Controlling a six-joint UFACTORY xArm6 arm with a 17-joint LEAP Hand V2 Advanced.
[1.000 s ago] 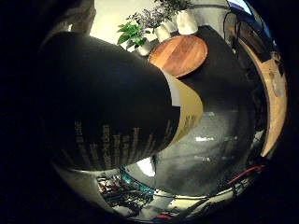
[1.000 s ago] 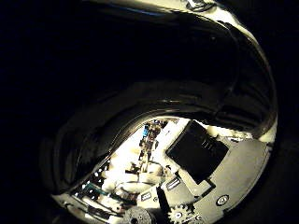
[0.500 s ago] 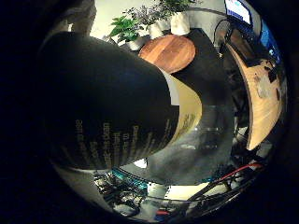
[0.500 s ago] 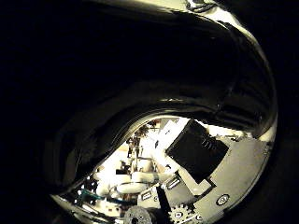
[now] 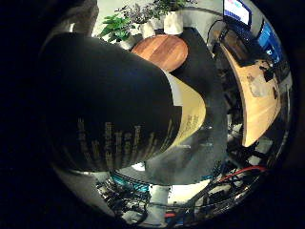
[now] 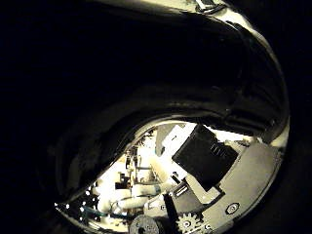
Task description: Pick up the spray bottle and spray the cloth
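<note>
I had the spray bottle [image 5: 109, 109] close against my palm, my hand [image 6: 229, 185] curled round it. I saw no cloth, so spraying was left.

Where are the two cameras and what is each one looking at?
Little finger side palm view: sits on the palm, faces the dark spray bottle close up, round wooden board and potted plants beyond; no hand part clearly shows.
Thumb side palm view: same palm, faces the bottle's dark body; the hand shows.
Both share the bottle, filling much of each.
</note>
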